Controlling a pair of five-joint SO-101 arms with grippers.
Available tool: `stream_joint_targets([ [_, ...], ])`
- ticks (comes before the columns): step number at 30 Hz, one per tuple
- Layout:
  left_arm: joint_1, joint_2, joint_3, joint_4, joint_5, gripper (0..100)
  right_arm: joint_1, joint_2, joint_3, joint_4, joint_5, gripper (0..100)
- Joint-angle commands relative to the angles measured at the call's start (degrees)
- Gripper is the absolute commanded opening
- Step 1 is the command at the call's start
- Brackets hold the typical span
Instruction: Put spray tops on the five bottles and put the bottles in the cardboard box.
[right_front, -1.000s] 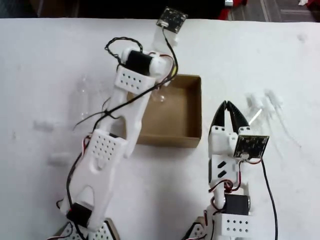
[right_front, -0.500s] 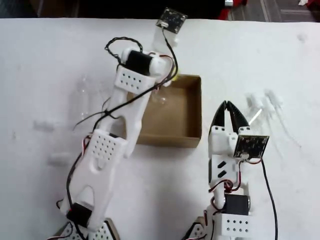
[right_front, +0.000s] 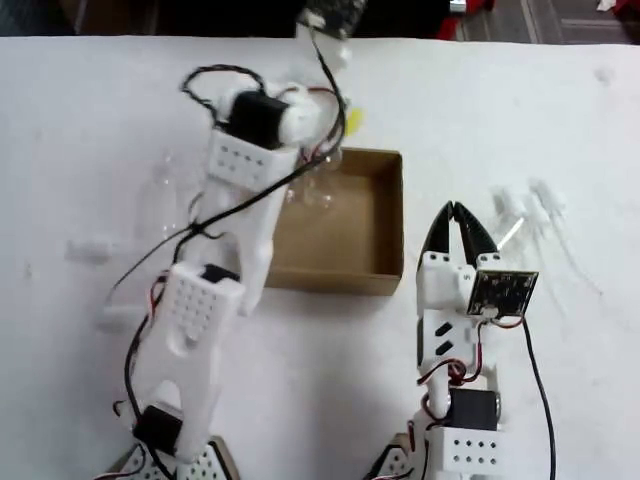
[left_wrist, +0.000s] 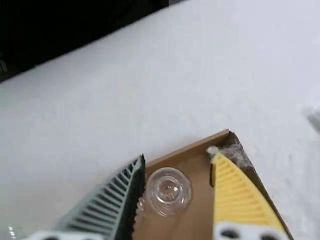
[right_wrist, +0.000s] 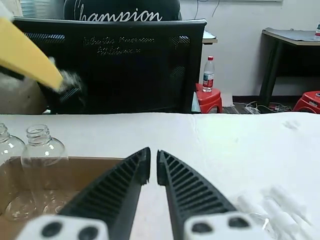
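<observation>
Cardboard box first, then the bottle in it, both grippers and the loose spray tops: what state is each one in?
Cardboard box: open-topped, flat on the table.
Bottle: upright by the back wall of the box, neck open, no spray top.
Left gripper: open, one finger on each side of the bottle.
Right gripper: shut, empty, beside the box.
Spray tops: loose, lying on the table.

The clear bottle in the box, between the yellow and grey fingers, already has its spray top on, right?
No. The clear bottle in the cardboard box, between the yellow and grey fingers of the left gripper, has no spray top on. The left wrist view looks straight down into its open neck.
</observation>
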Motion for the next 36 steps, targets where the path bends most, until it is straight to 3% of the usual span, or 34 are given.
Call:
stream_joint_targets([
  [1,-3.0,-13.1,-2.4,0.4,-3.9,20,-0.6,0.4,0.4,0.0,0.8,2.2],
  [7,-11.8,-22.9,-2.3,4.7,-8.5,20,-0.6,0.4,0.4,0.1,0.8,2.2],
  [13,-29.0,-25.6,-2.0,6.1,-9.5,20,-2.6,0.4,0.4,0.2,0.8,2.2],
  [18,-39.0,-24.6,8.7,6.3,-12.9,20,-2.6,0.4,0.4,0.2,0.8,2.2],
  [26,-41.4,-24.6,32.7,6.3,-26.0,20,-2.6,0.4,0.4,0.2,0.8,2.2],
  [36,-38.1,-34.1,55.6,6.2,-30.7,20,-2.7,0.4,0.4,0.2,0.8,2.2],
])
